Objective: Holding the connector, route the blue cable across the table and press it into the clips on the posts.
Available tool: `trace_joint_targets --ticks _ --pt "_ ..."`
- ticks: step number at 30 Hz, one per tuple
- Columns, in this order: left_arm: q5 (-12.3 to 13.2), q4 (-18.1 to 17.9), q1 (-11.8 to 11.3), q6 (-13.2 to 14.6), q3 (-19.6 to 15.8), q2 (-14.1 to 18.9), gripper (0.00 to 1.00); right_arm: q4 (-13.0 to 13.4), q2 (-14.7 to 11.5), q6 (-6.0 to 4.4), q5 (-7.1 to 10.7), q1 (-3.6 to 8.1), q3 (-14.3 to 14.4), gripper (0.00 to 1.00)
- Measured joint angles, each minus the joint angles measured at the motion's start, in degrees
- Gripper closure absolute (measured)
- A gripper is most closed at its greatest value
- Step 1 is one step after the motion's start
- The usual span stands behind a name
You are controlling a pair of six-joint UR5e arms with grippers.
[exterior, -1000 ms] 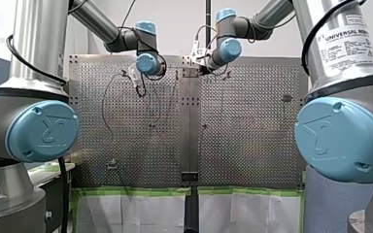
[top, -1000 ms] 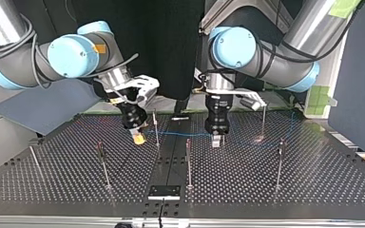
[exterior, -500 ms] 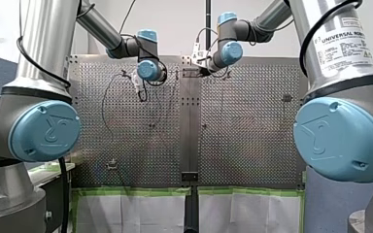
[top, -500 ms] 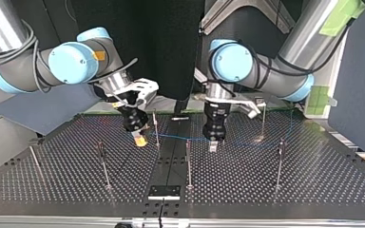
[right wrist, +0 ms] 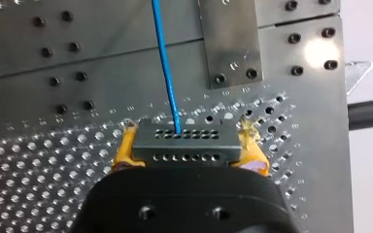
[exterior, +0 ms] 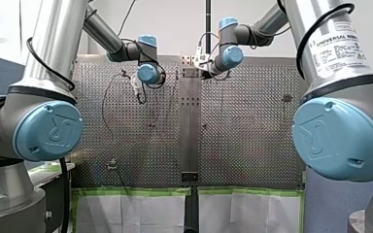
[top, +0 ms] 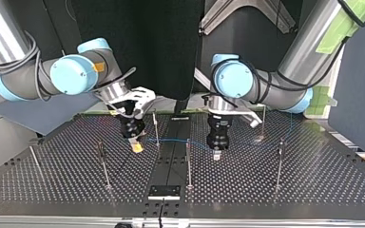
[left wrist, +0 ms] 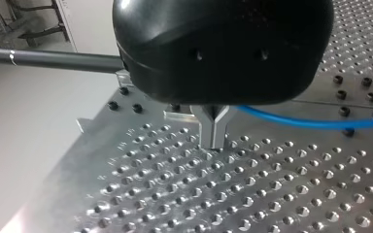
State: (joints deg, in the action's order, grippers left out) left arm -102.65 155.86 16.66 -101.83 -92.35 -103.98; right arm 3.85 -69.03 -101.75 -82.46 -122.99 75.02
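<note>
Between the yellow pads (right wrist: 121,153) of my right gripper (right wrist: 187,140), pinched connector (right wrist: 184,148), blue cable (right wrist: 165,63) ahead.

Grey connector (right wrist: 184,141) clamped in right gripper (right wrist: 187,151), yellow pads (right wrist: 124,150) either side, blue cable (right wrist: 164,58) leading ahead

Front view: white label (exterior: 339,47) on the near tube of my right arm (exterior: 349,92), heading reads "UNIVERSAL ROB…", cut off at the tube's curve. Smaller lines under it are too fine to read. Blue joint cap (exterior: 337,138) just below it, near right, bears an embossed "UR" mark. Matching blue cap (exterior: 48,131) on my left arm (exterior: 53,43), near left, carries the same "UR" mark. Top view and left wrist view: no legible text; right wrist view: small letters and numbers along the plate's hole grid.
</note>
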Motion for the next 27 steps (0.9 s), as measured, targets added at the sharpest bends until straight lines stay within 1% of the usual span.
trace_joint_targets --ticks 5,9,11,14,17,21,27 --pt "0.41 0.26 -0.34 -0.33 2.96 -2.34 1.0 0.09 0.07 -0.11 0.02 0.98 -0.56 1.0" --pt "0.91 0.46 -1.08 -0.52 5.07 -2.83 1.0 0.33 0.3 -0.27 0.15 1.83 -1.11 1.0" --pt "1.35 0.62 -1.63 -0.63 5.98 -2.9 1.0 0.35 0.71 -0.33 0.37 2.08 -1.6 1.0" --pt "1.95 0.71 -2.4 -0.9 6.58 -3.02 1.0 0.35 1.64 -0.37 0.64 2.39 -2.52 1.0" --pt "2.39 1.33 -2.93 -0.98 7.07 -3.89 1.0 0.35 2.25 -0.39 0.79 2.62 -3.2 1.0" --pt "2.56 1.97 -3.15 -0.94 7.37 -4.73 1.0 0.32 2.52 -0.47 1.07 2.93 -3.79 1.0" --pt "2.82 2.32 -3.27 -0.98 7.62 -4.89 1.0 0.31 3.15 -0.63 1.59 3.51 -4.58 1.0"
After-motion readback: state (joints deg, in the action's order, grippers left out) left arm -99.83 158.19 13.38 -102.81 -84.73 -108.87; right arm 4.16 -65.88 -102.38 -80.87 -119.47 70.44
